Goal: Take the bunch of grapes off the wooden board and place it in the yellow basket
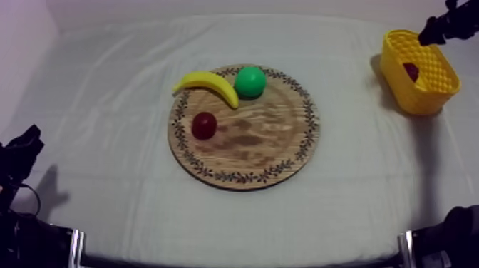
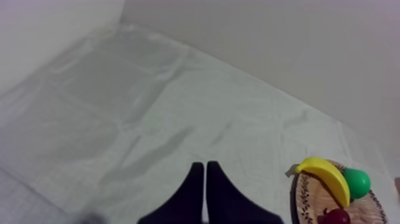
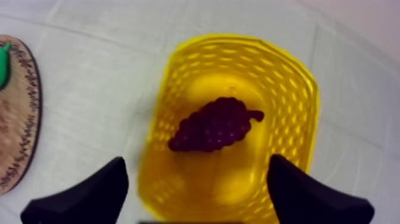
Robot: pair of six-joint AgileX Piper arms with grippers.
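– When you look down from your right wrist, the bunch of grapes [image 3: 215, 125] lies on the bottom of the yellow basket [image 3: 238, 44]. It is dark purple, and its little stalk points at one wall.
– Yes, and your right gripper [image 3: 196, 162] hangs over that basket. Its two black fingers are wide apart, and they hold nothing. They do not touch the grapes.
– From above, you can see the basket at the far right of the surface [image 1: 107, 107]. It is well apart from the wooden board [image 1: 256, 150].
– What sits on the board, then?
– Three toy fruits. You can see the banana [image 1: 210, 84] at the far rim, with one end sticking out a bit over the edge. The pear [image 1: 250, 81] is round and green, and it sits just beside the banana's other end. The small red fruit [image 1: 204, 125] sits alone, nearer the front, on the left part of the board.
– And your left gripper [image 2: 205, 165]?
– Its fingers lie pressed together like a thin wedge, and they hold nothing. It hangs at the left side, over the bare surface. From there you can see the board off to one side, well apart from the fingers.
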